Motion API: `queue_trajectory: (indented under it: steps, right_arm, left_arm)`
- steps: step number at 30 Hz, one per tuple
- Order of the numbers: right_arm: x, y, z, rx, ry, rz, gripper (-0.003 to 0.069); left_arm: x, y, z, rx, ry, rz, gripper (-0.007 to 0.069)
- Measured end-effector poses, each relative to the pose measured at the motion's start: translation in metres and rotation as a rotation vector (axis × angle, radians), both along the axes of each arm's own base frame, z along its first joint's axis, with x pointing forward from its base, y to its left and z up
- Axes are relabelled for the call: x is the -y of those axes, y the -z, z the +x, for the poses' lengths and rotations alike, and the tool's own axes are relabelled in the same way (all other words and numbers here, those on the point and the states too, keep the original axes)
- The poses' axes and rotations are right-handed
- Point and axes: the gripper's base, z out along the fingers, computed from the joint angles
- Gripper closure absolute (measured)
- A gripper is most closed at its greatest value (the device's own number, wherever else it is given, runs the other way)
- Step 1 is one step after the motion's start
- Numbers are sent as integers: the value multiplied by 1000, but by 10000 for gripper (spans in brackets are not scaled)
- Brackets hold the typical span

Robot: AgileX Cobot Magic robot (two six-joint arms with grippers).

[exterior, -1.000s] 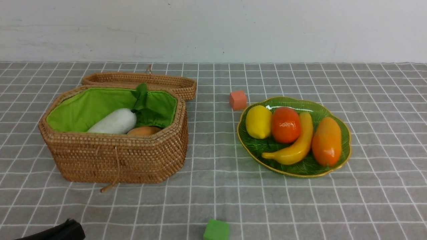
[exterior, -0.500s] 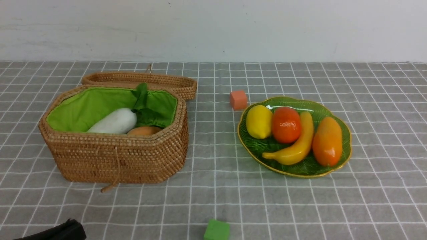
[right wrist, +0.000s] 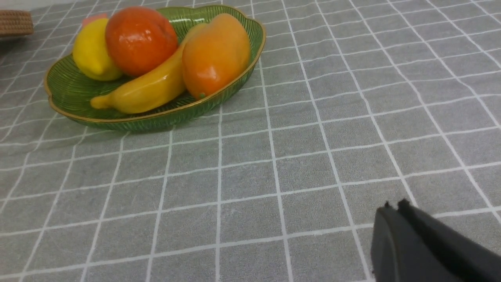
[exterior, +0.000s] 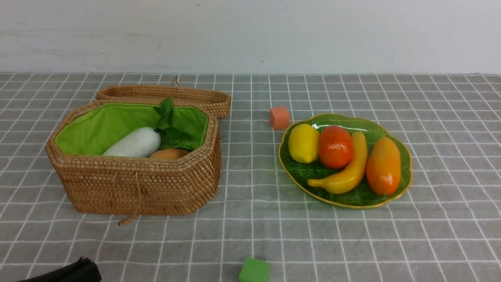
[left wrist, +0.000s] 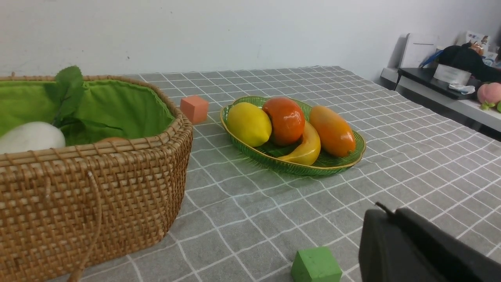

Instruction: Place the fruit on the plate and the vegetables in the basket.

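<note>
On the grey gridded counter (exterior: 250, 231) nothing has shifted: fruit fills the plate (exterior: 405, 156), radish (exterior: 135, 143) sits in the basket (exterior: 137, 188), both claws pulled back, clenched, empty.

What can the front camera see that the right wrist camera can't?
Only the front view shows the inside of the open basket, with the white radish and a bit of the potato in it, plus the green cube. Only the right wrist view shows the right gripper, shut and holding nothing. Both show the plate with the lemon, persimmon, banana and mango on it.
</note>
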Motion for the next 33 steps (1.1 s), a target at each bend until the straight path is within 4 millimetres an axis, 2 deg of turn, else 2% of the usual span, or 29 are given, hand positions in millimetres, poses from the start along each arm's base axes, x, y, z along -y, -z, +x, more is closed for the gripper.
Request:
queue_trajectory:
  steps: [6,10,16,20,25,33]
  right_arm:
    - [0,0,0,-1,0,0,666]
    - [0,0,0,-1,0,0,663]
    - [0,0,0,-1,0,0,656]
    - [0,0,0,-1,0,0,656]
    - [0,0,0,-2,0,0,656]
    - [0,0,0,-2,0,0,648]
  left_arm:
    - [-1,0,1,12,-12,-8,603]
    - [-7,5,3,104,-86,42,620]
    - [-28,13,-5,153,-335,45,638]
    - [-33,41,-8,66,-417,61,638]
    - [-35,73,-11,-230,-435,117,638]
    - [-35,75,-11,-258,-440,94,638]
